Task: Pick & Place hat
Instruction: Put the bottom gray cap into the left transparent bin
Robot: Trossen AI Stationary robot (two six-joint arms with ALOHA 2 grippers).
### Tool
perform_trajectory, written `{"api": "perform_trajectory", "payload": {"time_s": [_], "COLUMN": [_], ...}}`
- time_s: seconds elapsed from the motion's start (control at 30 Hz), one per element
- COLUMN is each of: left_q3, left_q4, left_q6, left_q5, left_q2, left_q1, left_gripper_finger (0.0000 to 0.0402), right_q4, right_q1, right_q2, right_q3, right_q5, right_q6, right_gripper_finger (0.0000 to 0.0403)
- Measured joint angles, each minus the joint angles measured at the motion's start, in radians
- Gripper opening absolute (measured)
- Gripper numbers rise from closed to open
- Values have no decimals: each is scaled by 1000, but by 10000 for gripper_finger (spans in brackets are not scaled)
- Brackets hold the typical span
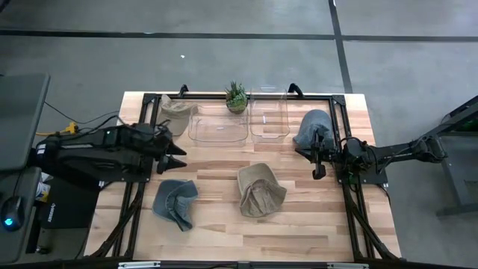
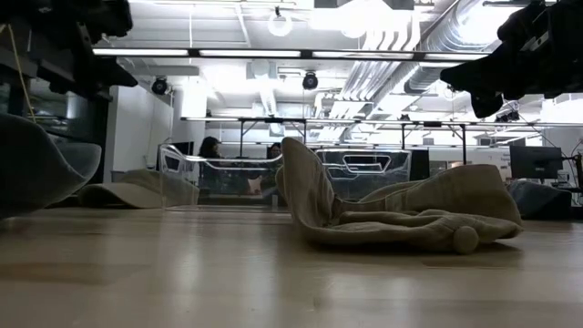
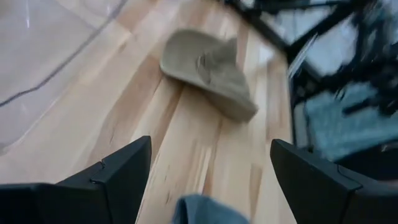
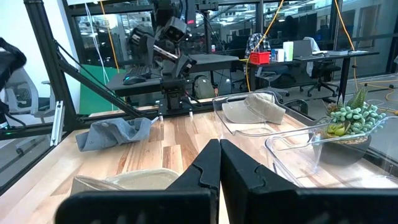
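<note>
The left gripper hung wide open and empty over the table's left side, well up and behind the blue-grey hat lying near the front edge. The tan bucket hat sat mid-table, off to that gripper's right (crumpled, brim up). Across the way, the right gripper hovered with fingers pressed together, gripping nothing, right beside the grey cap at the far right.
</note>
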State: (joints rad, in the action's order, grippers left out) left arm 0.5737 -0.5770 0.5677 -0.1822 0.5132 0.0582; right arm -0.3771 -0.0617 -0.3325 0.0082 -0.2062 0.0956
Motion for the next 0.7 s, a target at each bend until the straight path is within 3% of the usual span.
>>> {"api": "perform_trajectory", "payload": {"time_s": [0.37,0.7], "left_q3": [59,60], "left_q4": [-36,-85], "left_q6": [-196,-452], "left_q5": [-155,-220], "left_q2": [272,413], "left_q1": [0,0], "left_gripper_finger": [309,309], "right_q4": [0,0], "right_q1": [0,0], "right_q2": [0,0], "right_q3": [0,0], "right_q5": [0,0], "right_q6": [0,0], "right_gripper_finger": [1,1]}}
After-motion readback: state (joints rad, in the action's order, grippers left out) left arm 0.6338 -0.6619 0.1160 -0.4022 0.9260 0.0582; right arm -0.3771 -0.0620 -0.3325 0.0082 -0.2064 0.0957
